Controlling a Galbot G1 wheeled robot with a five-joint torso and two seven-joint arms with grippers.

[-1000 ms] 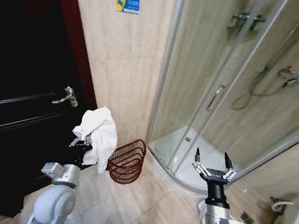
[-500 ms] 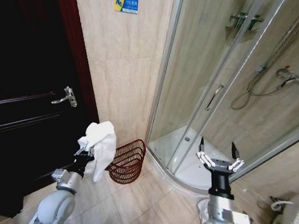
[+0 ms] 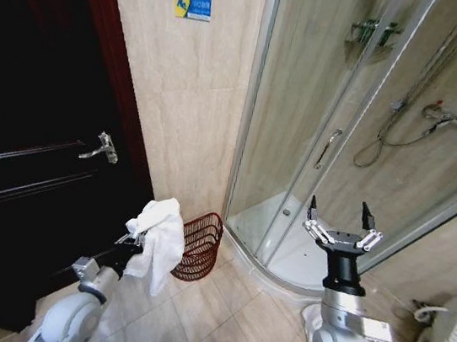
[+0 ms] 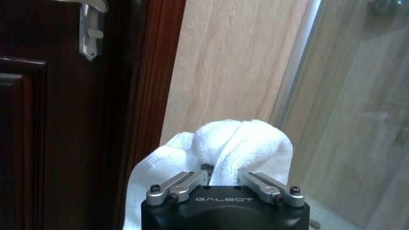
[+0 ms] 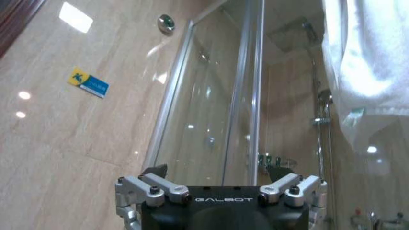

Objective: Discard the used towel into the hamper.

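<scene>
White terry cloth bunches above the left end effector (image 3: 135,239), whose fingers are clamped on the towel (image 3: 159,242); in the left wrist view the fabric bulges up between the two metal fingers (image 4: 182,184), with more of it spilling down on the side toward the dark wooden door (image 3: 26,160). The towel hangs low, just beside the hamper (image 3: 198,246), and its free end hangs in front of the basket's left side as the head camera sees it. The hamper, a reddish-brown wire basket, stands on the tiled floor (image 3: 217,314) against the beige wall, between the door and the glass shower enclosure (image 3: 333,152).

The step in hand looks like carrying the towel over the basket mouth for release. To do it well, the grip should come to a point above the middle of the opening, not over the rim, since a limp towel let go at the edge would likely catch on the wire or slide to the floor. The hanging tail ought to enter first, so lowering before release would help it gather inside. The basket looks light, so a nudge from the arm could tip it.

The right end effector (image 3: 338,229) is held up in front of the shower door with its fingers spread wide, gripping nothing.
</scene>
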